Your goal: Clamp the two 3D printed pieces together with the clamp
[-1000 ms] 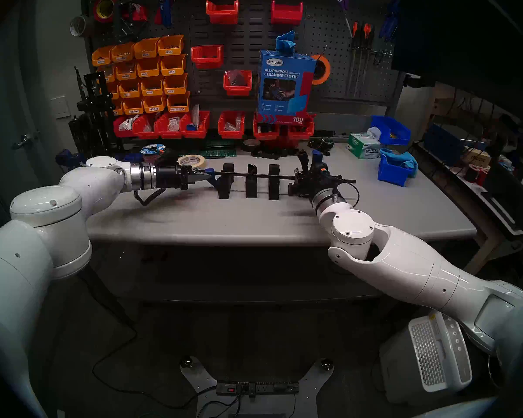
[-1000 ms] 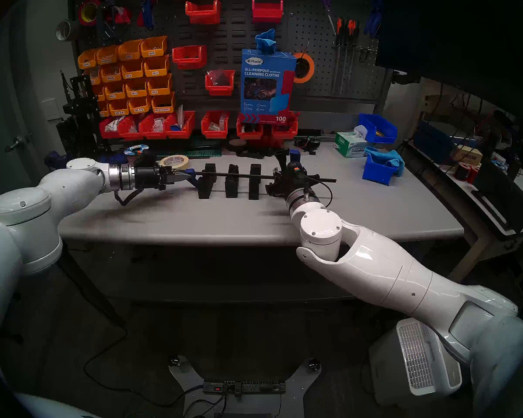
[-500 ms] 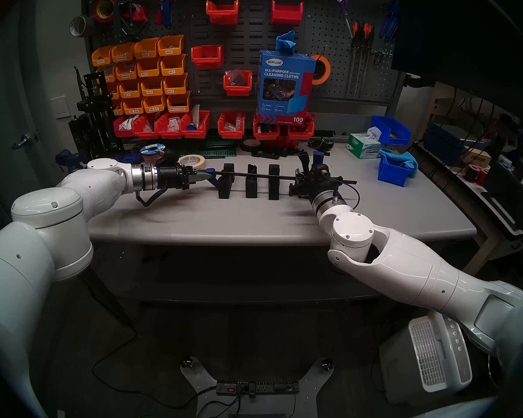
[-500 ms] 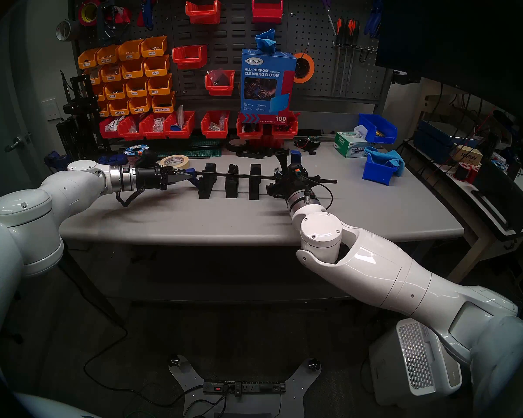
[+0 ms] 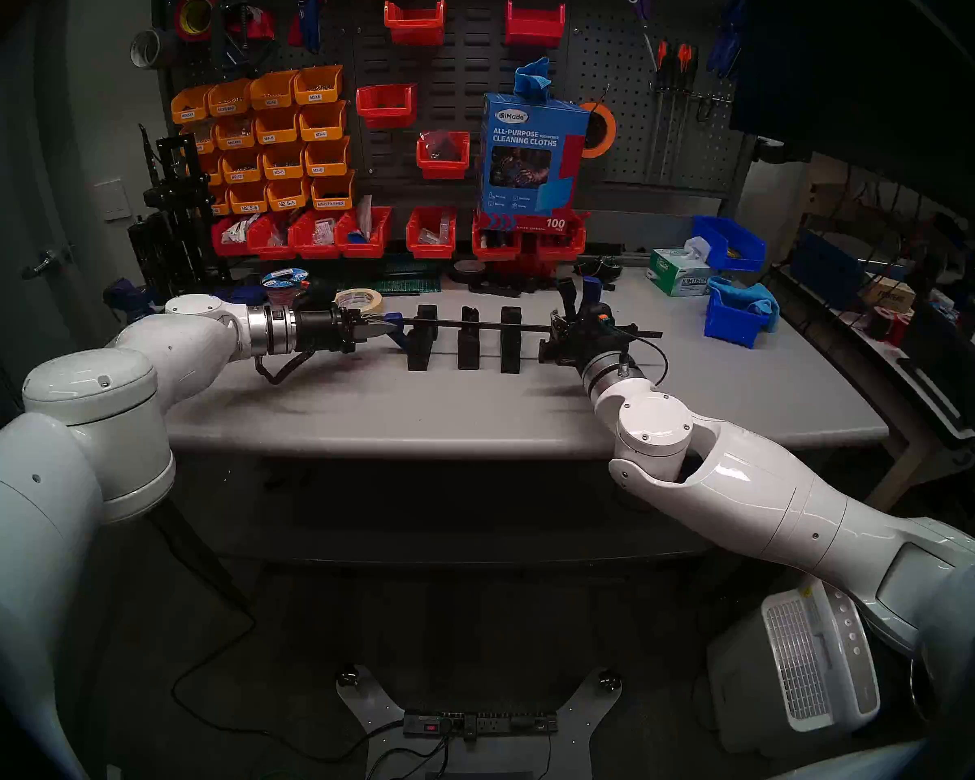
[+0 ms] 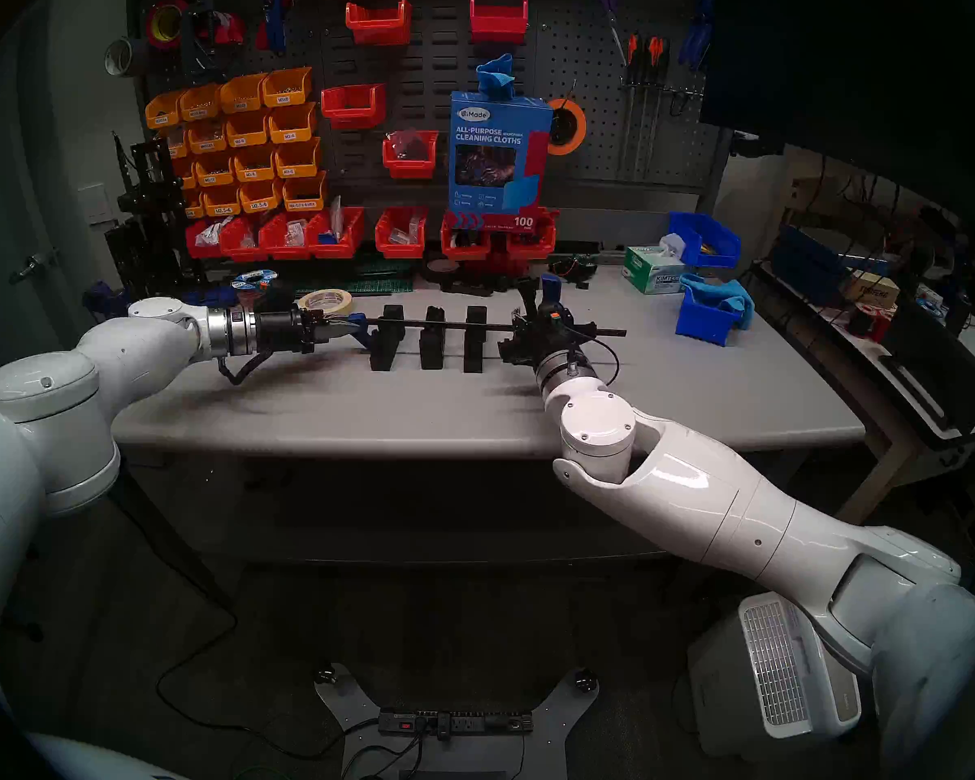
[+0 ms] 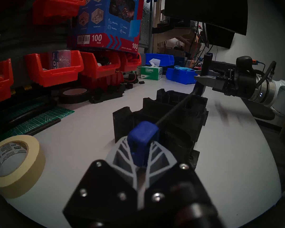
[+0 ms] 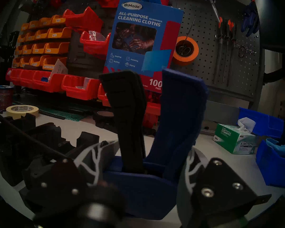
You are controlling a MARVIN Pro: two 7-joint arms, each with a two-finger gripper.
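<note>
The clamp (image 5: pixel 491 327) is held level above the table: a thin black bar with a small blue end jaw (image 7: pixel 142 137) on the left and a blue handle (image 8: pixel 179 115) with a black lever (image 8: pixel 128 107) on the right. My left gripper (image 5: pixel 384 327) is shut on the end jaw, as the left wrist view (image 7: pixel 139 145) shows. My right gripper (image 5: pixel 558 334) is shut on the handle's body. Three black printed pieces (image 5: pixel 420 340) (image 5: pixel 468 340) (image 5: pixel 510 340) stand apart in a row under the bar. The end jaw sits close beside the leftmost piece.
A roll of masking tape (image 5: pixel 358 299) lies behind my left wrist. Low black printed parts (image 5: pixel 502 283) and red bins (image 5: pixel 429 233) line the back. A tissue box (image 5: pixel 679 272) and blue bins (image 5: pixel 735 314) stand at the right. Grey table (image 5: pixel 474 407).
The clamp has shifted a little, but is held at about the same height. Both grippers keep their hold. The pieces have not moved.
</note>
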